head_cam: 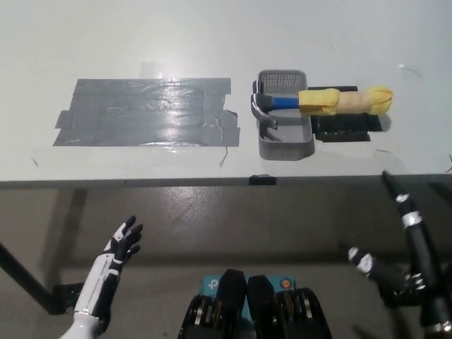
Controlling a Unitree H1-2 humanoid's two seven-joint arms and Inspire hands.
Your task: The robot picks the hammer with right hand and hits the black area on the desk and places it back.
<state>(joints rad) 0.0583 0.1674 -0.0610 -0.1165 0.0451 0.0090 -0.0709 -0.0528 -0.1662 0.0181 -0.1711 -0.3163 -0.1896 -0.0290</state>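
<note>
The hammer [321,101] lies across the rim of a small grey basket [284,146] on the white desk, its metal head over the basket's left rim and its yellow-wrapped handle sticking out to the right. A dark taped patch [145,111] covers the desk to the left of the basket. My black right hand [406,265] hangs below the desk's front edge at the lower right, fingers spread, holding nothing. My white left hand [123,244] rests open at the lower left, also below the desk edge.
A small black mat [342,131] lies under the hammer handle, right of the basket. The desk's front edge [212,182] runs across the middle of the view, with the floor below it. A small black clip [262,179] sits on that edge.
</note>
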